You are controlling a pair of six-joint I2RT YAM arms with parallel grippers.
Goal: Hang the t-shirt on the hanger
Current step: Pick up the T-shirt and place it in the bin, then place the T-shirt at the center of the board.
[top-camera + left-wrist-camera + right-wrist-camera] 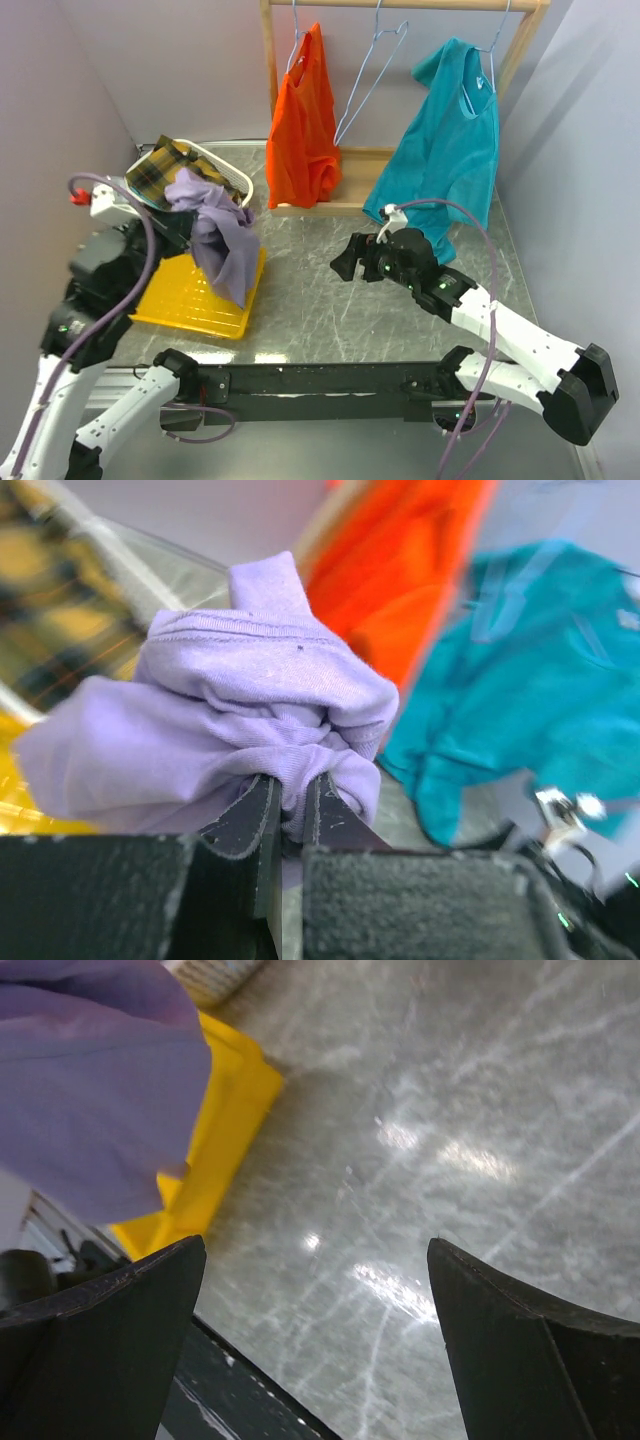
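Observation:
The lavender t-shirt (222,243) hangs bunched above the yellow tray, pinched at its top by my left gripper (186,222). In the left wrist view the gripper (293,788) is shut on a fold of the t-shirt (250,680), with cloth squeezed between its two black fingers. The hanger (374,72), a thin empty wire triangle, hangs from the wooden rail at the back, between an orange garment and a teal one. My right gripper (347,262) hovers open over the table's middle, to the right of the t-shirt. Its fingers (130,1300) stand wide apart with bare table between them, and the t-shirt (90,1070) shows at upper left.
A yellow tray (185,300) lies under the hanging shirt. Behind it a white basket (236,177) holds plaid cloth (165,167). On the wooden rack (345,157) hang an orange garment (303,125) and a teal t-shirt (447,150). Walls stand close on both sides.

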